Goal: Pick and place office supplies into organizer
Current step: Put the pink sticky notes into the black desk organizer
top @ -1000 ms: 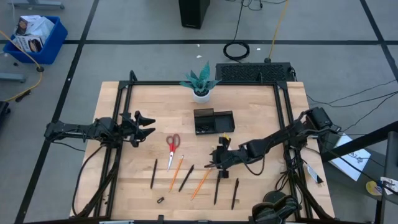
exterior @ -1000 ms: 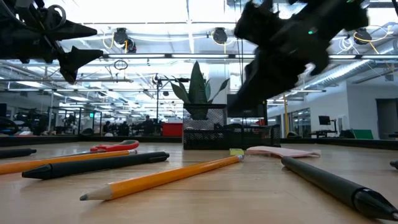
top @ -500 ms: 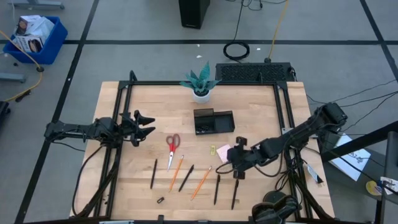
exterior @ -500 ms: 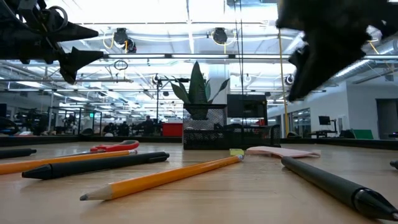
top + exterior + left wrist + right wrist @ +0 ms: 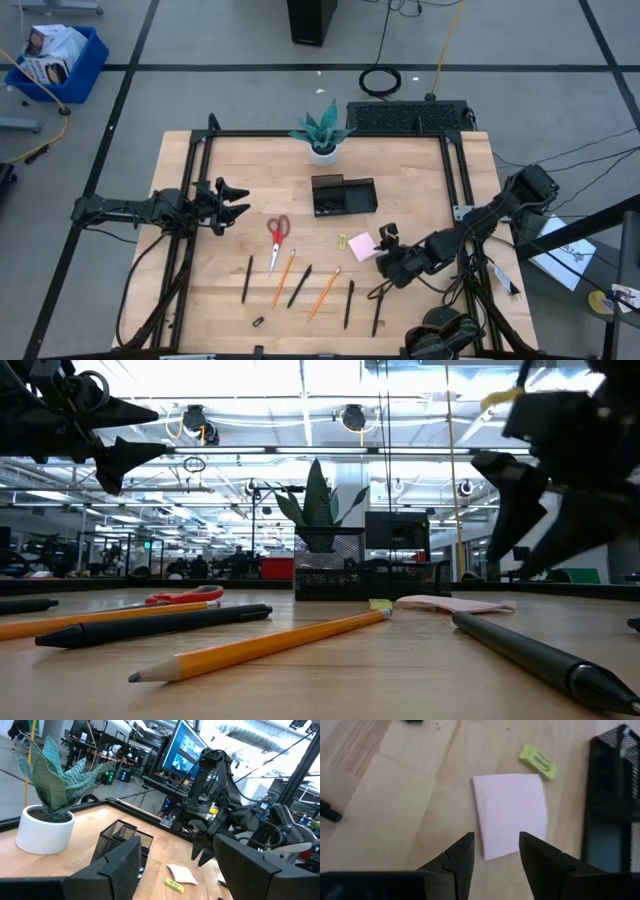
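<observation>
My right gripper (image 5: 496,851) (image 5: 383,250) is open and hovers just above the table beside the pink sticky-note pad (image 5: 510,812) (image 5: 362,245), touching nothing. The pad lies flat, and a yellow-green eraser (image 5: 538,761) (image 5: 343,241) lies next to it. The black organizer (image 5: 343,195) (image 5: 612,805) stands behind them. Red-handled scissors (image 5: 277,238), orange pencils (image 5: 284,277) (image 5: 323,292), black pens (image 5: 247,278) (image 5: 299,285) (image 5: 349,303) and a black clip (image 5: 258,322) lie on the near half of the table. My left gripper (image 5: 235,210) (image 5: 177,870) waits open above the table's left side.
A white pot with a teal plant (image 5: 322,135) stands at the table's far edge, behind the organizer. One more black pen (image 5: 377,312) lies under my right arm, near the table's near edge. Black frame rails (image 5: 450,190) run along both sides of the table.
My right gripper has drawn back from over the pens and the pad toward the table's right edge and has come lower. The pink pad, hidden from above a second ago, now shows. No object has moved.
</observation>
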You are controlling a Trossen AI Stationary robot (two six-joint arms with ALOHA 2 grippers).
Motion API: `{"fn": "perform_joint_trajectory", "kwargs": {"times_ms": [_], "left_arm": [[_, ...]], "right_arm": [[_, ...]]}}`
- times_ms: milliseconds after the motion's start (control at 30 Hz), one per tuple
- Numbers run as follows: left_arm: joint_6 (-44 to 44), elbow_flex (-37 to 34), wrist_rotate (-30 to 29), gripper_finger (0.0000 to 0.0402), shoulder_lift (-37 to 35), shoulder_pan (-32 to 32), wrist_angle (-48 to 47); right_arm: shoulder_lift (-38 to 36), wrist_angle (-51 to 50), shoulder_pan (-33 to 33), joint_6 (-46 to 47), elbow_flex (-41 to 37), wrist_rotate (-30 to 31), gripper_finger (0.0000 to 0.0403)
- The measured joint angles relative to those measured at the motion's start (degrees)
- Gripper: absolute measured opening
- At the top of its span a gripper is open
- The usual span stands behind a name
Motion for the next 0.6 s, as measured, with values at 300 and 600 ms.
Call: {"fn": "perform_joint_trajectory", "kwargs": {"times_ms": [300,600], "left_arm": [[-0.13,0.00,-1.07,0.0255,0.00,0.02,0.02],[-0.52,0.01,-1.08,0.0255,0.00,0.01,-0.36]], "right_arm": [[0.18,6.03,0.00,-1.81,-6.08,0.45,0.0146],[3.99,12.05,-0.02,-5.31,-6.37,3.30,0.0146]]}}
